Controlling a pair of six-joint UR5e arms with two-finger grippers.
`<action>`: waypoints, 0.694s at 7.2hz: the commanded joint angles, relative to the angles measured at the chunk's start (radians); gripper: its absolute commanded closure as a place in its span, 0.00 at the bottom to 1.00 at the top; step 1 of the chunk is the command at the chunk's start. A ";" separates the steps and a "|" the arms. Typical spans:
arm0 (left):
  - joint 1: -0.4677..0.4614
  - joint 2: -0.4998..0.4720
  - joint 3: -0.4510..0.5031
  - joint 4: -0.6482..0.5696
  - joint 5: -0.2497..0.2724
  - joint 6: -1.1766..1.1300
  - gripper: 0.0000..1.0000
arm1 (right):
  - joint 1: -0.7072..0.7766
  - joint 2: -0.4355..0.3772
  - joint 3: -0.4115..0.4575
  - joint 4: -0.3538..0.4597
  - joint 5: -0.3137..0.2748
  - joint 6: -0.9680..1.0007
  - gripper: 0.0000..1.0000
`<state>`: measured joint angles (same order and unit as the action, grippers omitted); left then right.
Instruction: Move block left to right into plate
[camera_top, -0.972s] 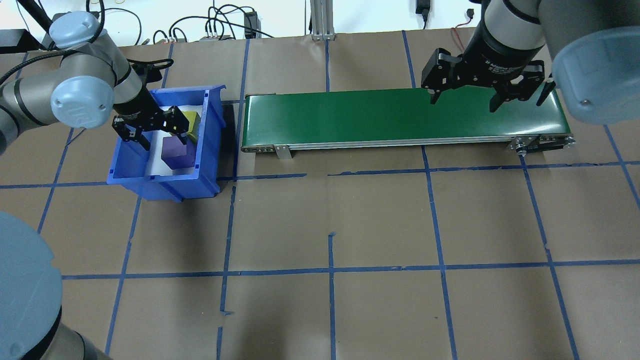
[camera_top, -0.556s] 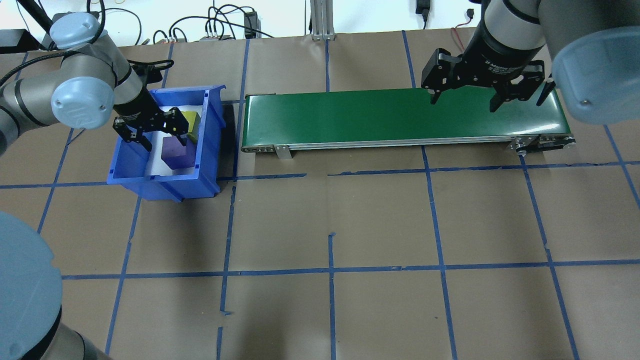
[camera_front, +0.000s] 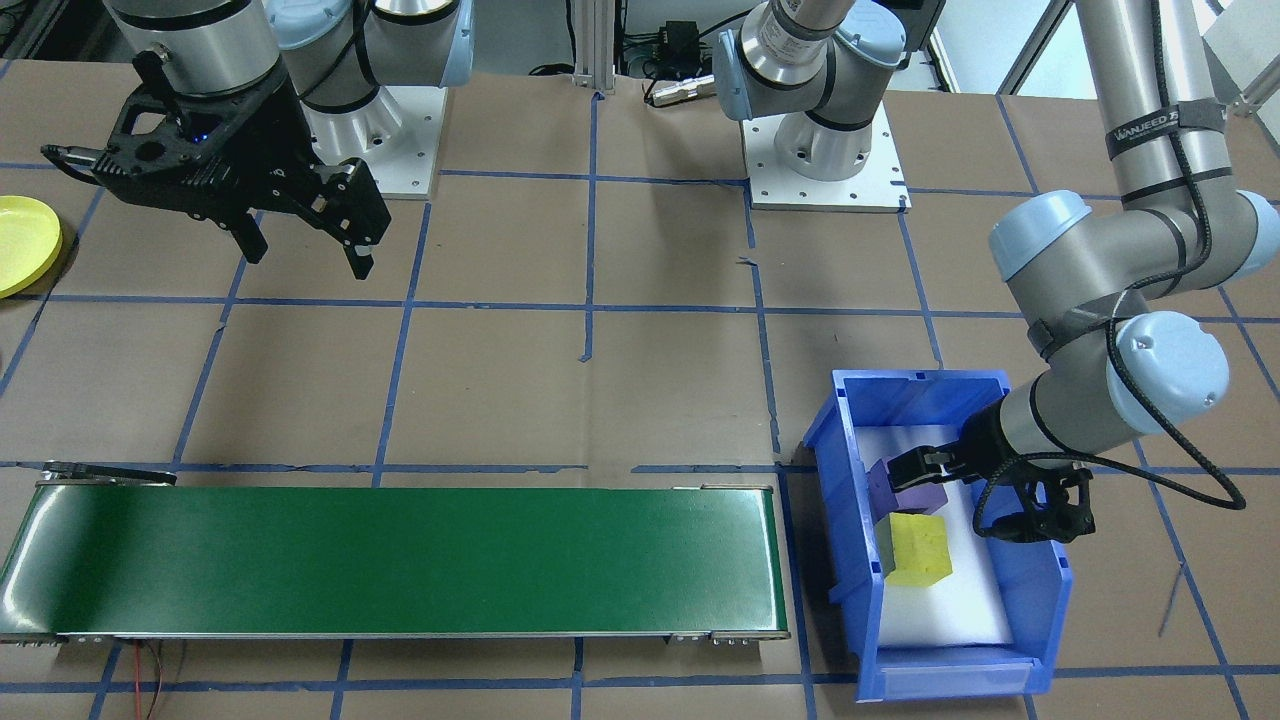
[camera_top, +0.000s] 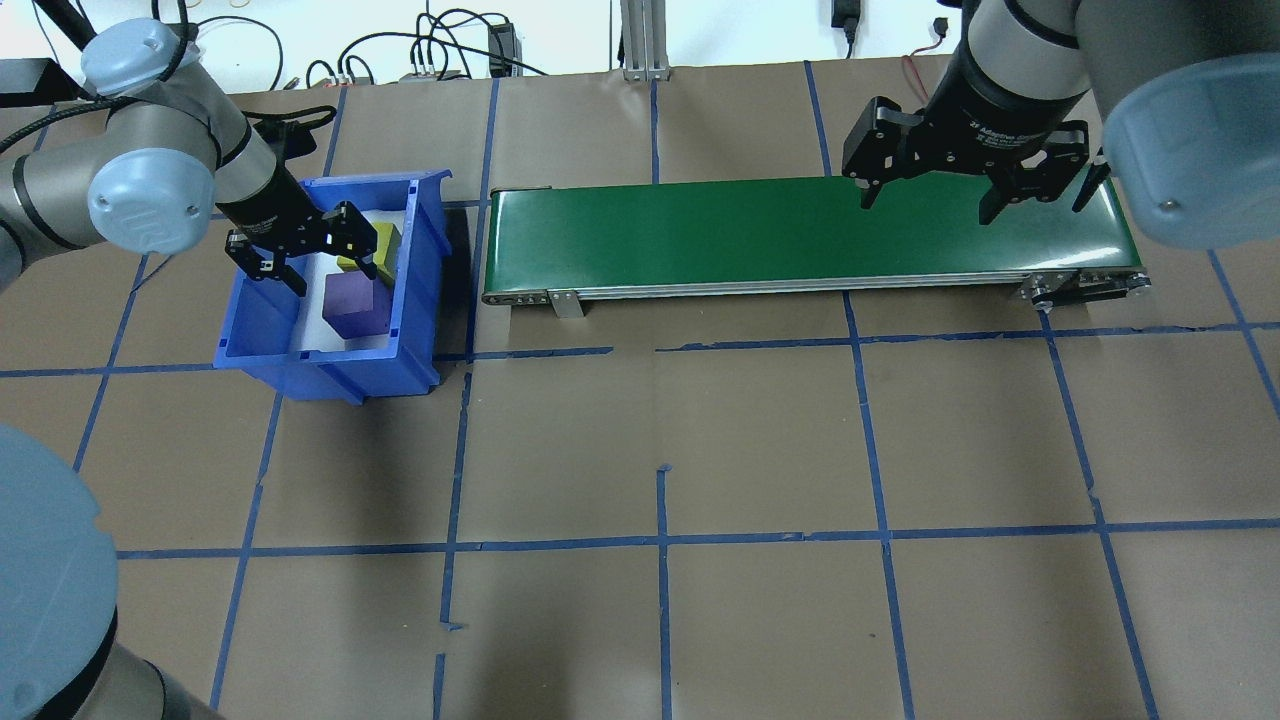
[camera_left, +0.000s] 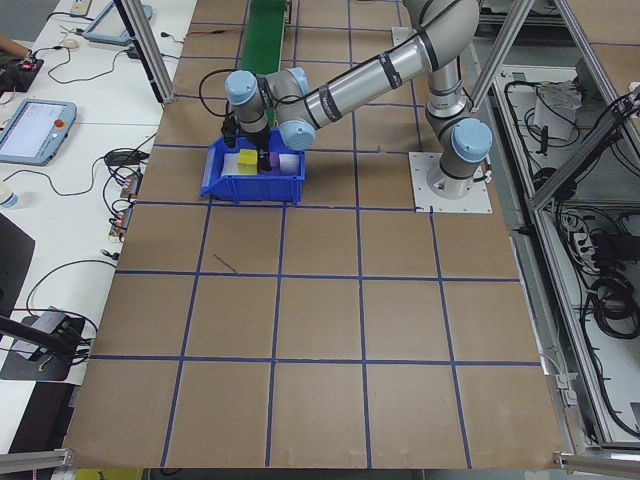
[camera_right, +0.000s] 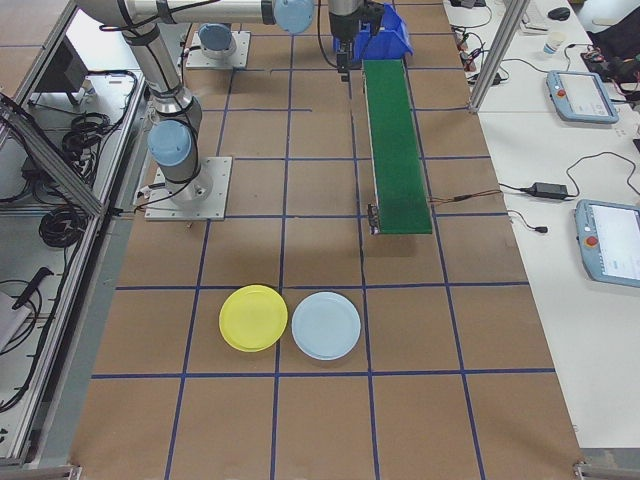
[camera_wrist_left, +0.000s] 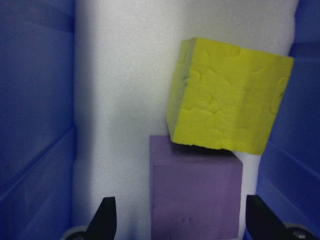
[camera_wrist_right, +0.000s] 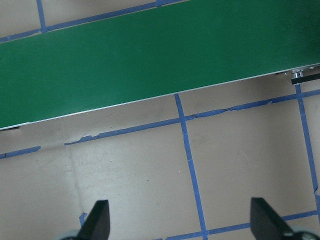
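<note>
Two foam blocks lie in the blue bin (camera_top: 330, 375): a yellow block (camera_top: 386, 243) and a purple block (camera_top: 355, 305). In the left wrist view the yellow block (camera_wrist_left: 227, 107) sits tilted, its lower edge over the purple block (camera_wrist_left: 195, 195). My left gripper (camera_top: 330, 272) hangs open above the bin, its fingers either side of the purple block and holding nothing. My right gripper (camera_top: 927, 205) is open and empty above the table beside the green conveyor belt (camera_top: 800, 230). The yellow plate (camera_right: 253, 318) lies on the table beyond the belt's right end, also in the front-facing view (camera_front: 20, 245).
A pale blue plate (camera_right: 326, 325) lies next to the yellow one. The bin's walls (camera_front: 950, 680) stand clear of the left gripper (camera_front: 965, 495). The belt (camera_front: 400, 560) runs between the bin and the right gripper (camera_front: 305, 258). Cables lie along the table's far edge.
My left gripper has shifted a little toward the far end of the bin, uncovering more of the purple block. It stays open. The right arm has not moved.
</note>
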<state>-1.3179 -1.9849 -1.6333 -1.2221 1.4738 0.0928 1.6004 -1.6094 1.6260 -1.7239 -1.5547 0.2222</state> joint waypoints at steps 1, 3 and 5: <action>0.000 -0.008 -0.014 -0.002 -0.009 -0.028 0.07 | 0.001 0.000 0.000 0.000 -0.002 -0.001 0.00; 0.000 -0.026 -0.026 0.004 -0.013 -0.030 0.07 | 0.000 0.000 0.000 0.001 -0.002 -0.001 0.00; 0.000 -0.028 -0.037 0.006 -0.030 -0.015 0.29 | 0.000 0.000 0.000 0.001 -0.001 -0.001 0.00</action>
<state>-1.3177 -2.0107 -1.6664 -1.2176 1.4463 0.0685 1.6001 -1.6092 1.6260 -1.7227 -1.5560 0.2209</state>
